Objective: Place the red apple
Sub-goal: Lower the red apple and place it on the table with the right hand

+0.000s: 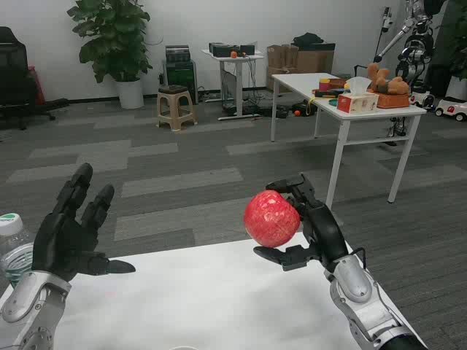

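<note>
Above the far edge of our white table (219, 292), we hold the red apple (271, 219) in our right hand (310, 226), fingers curled over its top and back while the thumb reaches beneath it. We see the apple raised clear of the tabletop, its speckled red skin facing us, nothing between it and the surface below. Our left hand (73, 233) hangs at the table's left side with its fingers spread wide and upright, thumb pointing toward the middle, nothing in its grasp. Just beside that hand, at the picture's left border, we make out a clear plastic bottle (13, 244) with a white cap, only partly in view. Beyond our table we look across grey carpet to a second white table (350, 109) on the right, bearing a tissue box (357, 100) and some orange and brown objects we cannot identify. Farther back we see a small beige stool (176, 106), a narrow white desk (235, 73) carrying equipment, cardboard boxes (299, 57) against the wall, and a large potted plant (117, 40) in a white pot.
</note>
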Action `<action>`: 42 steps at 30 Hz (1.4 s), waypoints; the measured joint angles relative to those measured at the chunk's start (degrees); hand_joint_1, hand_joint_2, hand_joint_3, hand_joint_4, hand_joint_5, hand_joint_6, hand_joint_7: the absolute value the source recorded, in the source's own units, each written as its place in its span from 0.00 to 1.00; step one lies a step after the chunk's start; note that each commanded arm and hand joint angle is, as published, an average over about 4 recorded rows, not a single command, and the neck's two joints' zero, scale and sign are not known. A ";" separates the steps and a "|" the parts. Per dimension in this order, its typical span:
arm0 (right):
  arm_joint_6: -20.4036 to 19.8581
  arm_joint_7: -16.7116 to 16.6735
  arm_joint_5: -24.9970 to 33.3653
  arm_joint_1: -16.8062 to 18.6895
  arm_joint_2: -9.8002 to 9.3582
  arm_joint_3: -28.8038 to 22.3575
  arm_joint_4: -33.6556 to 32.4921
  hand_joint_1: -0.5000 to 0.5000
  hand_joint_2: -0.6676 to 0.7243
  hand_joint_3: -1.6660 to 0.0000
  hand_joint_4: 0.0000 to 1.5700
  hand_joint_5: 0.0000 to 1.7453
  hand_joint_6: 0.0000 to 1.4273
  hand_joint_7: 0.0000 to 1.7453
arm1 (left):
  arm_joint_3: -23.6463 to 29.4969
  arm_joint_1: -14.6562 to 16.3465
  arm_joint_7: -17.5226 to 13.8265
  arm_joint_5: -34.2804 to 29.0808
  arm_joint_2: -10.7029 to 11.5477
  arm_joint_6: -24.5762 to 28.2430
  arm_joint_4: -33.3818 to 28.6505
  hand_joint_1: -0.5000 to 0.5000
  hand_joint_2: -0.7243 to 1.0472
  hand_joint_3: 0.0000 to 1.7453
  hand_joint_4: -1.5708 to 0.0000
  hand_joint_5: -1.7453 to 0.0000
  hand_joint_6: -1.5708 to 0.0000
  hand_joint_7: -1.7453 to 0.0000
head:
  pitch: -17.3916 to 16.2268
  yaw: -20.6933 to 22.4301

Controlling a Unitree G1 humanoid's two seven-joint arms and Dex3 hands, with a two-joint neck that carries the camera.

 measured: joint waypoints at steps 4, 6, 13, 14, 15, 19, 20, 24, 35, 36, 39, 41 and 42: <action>0.06 -1.34 0.11 -2.31 -1.53 -0.11 -3.22 0.58 0.14 0.55 0.29 0.94 0.60 0.96 | 1.76 2.34 -0.02 0.63 -1.42 -0.81 -2.31 0.00 0.43 0.00 1.00 0.88 1.00 1.00 | 1.84 2.70; -0.06 -1.56 0.13 -3.47 -1.76 -0.19 -3.92 0.58 0.14 0.56 0.29 0.94 0.60 0.96 | 2.03 2.85 -0.03 0.65 -1.50 -0.82 -2.80 0.00 0.44 0.00 1.00 0.88 1.00 1.00 | 1.93 3.07; -0.07 -1.56 0.11 -3.62 -1.71 -0.10 -4.04 0.58 0.17 0.52 0.29 0.94 0.60 0.96 | 2.72 3.95 -0.02 0.62 -1.48 -0.84 -3.88 0.00 0.40 0.00 1.00 0.88 1.00 1.00 | 1.82 3.66; -0.07 -1.56 0.11 -3.62 -1.70 -0.08 -4.04 0.58 0.18 0.52 0.29 0.94 0.60 0.96 | 2.73 4.14 -0.02 0.61 -1.47 -0.84 -3.90 0.00 0.40 0.00 1.00 0.88 1.00 1.00 | 1.82 3.71; -0.07 -1.56 0.11 -3.62 -1.68 -0.07 -4.04 0.58 0.18 0.52 0.29 0.94 0.60 0.96 | 2.73 4.30 -0.02 0.61 -1.47 -0.84 -3.90 0.00 0.40 0.00 1.00 0.88 1.00 1.00 | 1.82 3.74; -0.07 -1.56 0.11 -3.62 -1.61 -0.02 -4.04 0.58 0.17 0.52 0.29 0.94 0.60 0.96 | 2.78 4.52 -0.02 0.61 -1.46 -0.84 -3.94 0.00 0.43 0.00 1.00 0.88 1.00 1.00 | 1.89 3.79; -0.07 -1.56 0.11 -3.62 -1.60 -0.02 -4.04 0.58 0.17 0.52 0.29 0.94 0.60 0.96 | 2.80 4.53 -0.02 0.61 -1.46 -0.84 -3.96 0.00 0.44 0.00 1.00 0.88 1.00 1.00 | 1.91 3.79; -0.07 -1.56 0.10 -3.62 -1.59 -0.01 -4.04 0.58 0.15 0.54 0.29 0.94 0.60 0.96 | 2.94 4.60 -0.02 0.61 -1.46 -0.84 -3.98 0.00 0.43 0.00 1.00 0.88 1.00 1.00 | 1.15 3.59; 0.46 -1.57 0.12 -0.64 -2.34 0.39 -5.96 0.58 0.14 0.55 0.27 0.94 0.57 0.96 | 3.18 4.75 -0.02 0.39 -1.43 -0.86 -4.01 0.00 0.43 0.00 1.00 0.88 1.00 1.00 | -7.45 5.60; 0.67 -1.57 0.12 0.04 -2.54 0.40 -6.37 0.58 0.14 0.55 0.27 0.94 0.56 0.96 | 3.19 4.76 -0.02 0.35 -1.43 -0.87 -3.97 0.00 0.43 0.00 1.00 0.88 1.00 1.00 | -8.61 5.81; 1.20 -1.59 0.17 2.60 -3.16 0.38 -8.18 0.58 0.14 0.54 0.27 0.94 0.56 0.96 | 3.21 4.75 -0.02 0.21 -1.44 -0.88 -3.69 0.00 0.41 0.00 1.00 0.88 1.00 1.00 | -12.78 5.83; 1.38 -1.59 0.22 4.57 -3.42 0.30 -10.07 0.58 0.14 0.54 0.27 0.94 0.56 0.96 | 3.20 4.75 -0.05 0.13 -1.45 -0.90 -3.37 0.00 0.41 0.00 1.00 0.88 1.00 1.00 | -15.94 5.38; 1.50 -1.58 0.24 5.58 -3.49 0.25 -11.02 0.58 0.14 0.52 0.27 0.94 0.56 0.96 | 3.19 4.75 -0.06 0.08 -1.45 -0.90 -3.13 0.00 0.41 0.00 1.00 0.88 1.00 1.00 | -17.53 5.04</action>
